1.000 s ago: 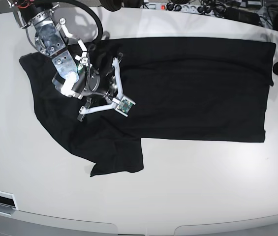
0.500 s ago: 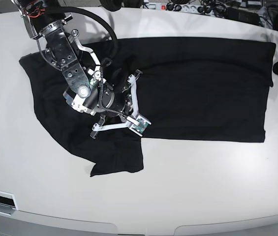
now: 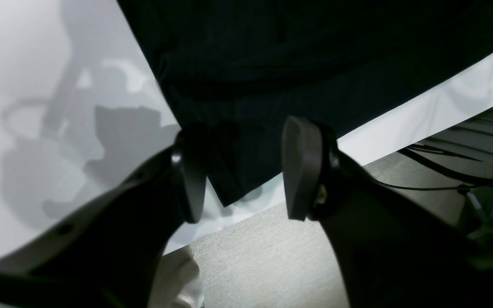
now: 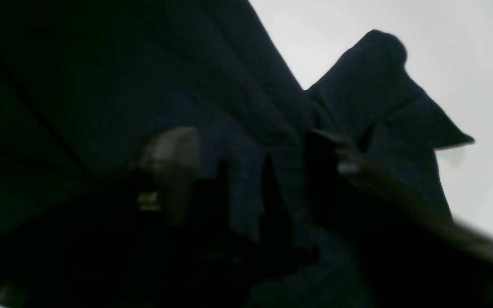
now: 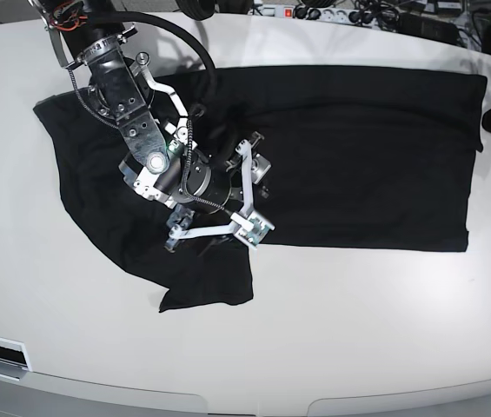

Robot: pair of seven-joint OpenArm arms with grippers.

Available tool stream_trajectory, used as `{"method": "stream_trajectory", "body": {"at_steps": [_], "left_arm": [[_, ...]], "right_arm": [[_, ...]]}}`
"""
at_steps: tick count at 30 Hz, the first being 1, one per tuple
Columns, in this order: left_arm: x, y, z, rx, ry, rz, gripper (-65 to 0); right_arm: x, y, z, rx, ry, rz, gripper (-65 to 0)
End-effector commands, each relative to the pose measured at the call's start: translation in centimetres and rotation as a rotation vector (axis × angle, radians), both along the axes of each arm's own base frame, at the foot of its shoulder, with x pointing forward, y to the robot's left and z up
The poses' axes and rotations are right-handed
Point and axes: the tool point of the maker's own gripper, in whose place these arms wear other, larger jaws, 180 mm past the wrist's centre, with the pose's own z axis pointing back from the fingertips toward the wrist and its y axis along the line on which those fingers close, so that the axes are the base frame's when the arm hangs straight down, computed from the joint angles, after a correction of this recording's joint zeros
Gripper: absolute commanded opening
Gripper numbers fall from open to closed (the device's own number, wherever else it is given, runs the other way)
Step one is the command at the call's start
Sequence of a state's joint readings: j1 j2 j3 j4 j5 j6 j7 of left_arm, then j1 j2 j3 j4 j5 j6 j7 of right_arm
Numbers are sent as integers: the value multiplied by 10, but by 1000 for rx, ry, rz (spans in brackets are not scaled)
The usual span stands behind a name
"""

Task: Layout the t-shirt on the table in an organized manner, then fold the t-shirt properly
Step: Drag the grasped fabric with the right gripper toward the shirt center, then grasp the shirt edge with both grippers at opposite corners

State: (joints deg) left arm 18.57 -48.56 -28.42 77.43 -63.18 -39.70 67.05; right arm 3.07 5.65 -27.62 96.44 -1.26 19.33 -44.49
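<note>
Right end effector [image 5: 228,221] advanced rightward, now wide; t-shirt [image 5: 349,156] long axis left-right.

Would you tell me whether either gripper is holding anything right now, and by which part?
Nothing is held. The right gripper stands open over the t-shirt; the left gripper is open at its corner.

The black t-shirt [image 5: 358,156] lies mostly flat across the white table [image 5: 358,330], its long body running toward 3 o'clock. Its rumpled sleeve end fans out toward 8 o'clock, where a fold seems raised, though the wrist view is dim.
</note>
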Motion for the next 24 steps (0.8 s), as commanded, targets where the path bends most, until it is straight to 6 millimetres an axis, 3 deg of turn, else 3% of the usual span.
{"method": "stream_trajectory", "body": {"at_steps": [1, 4, 6, 9, 10, 11, 16, 24], "left_arm": [[10, 6, 13, 13, -36, -10, -365], [10, 6, 13, 14, -35, -11, -366], [9, 6, 13, 15, -30, -12, -392], [7, 6, 12, 18, -20, -15, -567], [7, 6, 12, 18, -20, -15, -632], [7, 6, 12, 14, -22, -14, -650], [17, -11, 23, -98, -74, 8, -650], [24, -18, 29, -197, -168, 103, -650]], "right_arm": [[20, -5, 19, -10, -58, -38, -144], [38, -39, 27, -138, -56, -164, -151], [45, -64, 34, -177, -61, -242, -205], [41, -96, 29, -166, -20, -317, -335], [35, -106, 22, -156, 16, -332, -360], [27, -114, 13, -140, 65, -339, -364], [-12, -149, -14, 5, 262, -400, -363], [-72, -204, -22, 282, 389, -481, -363]]}}
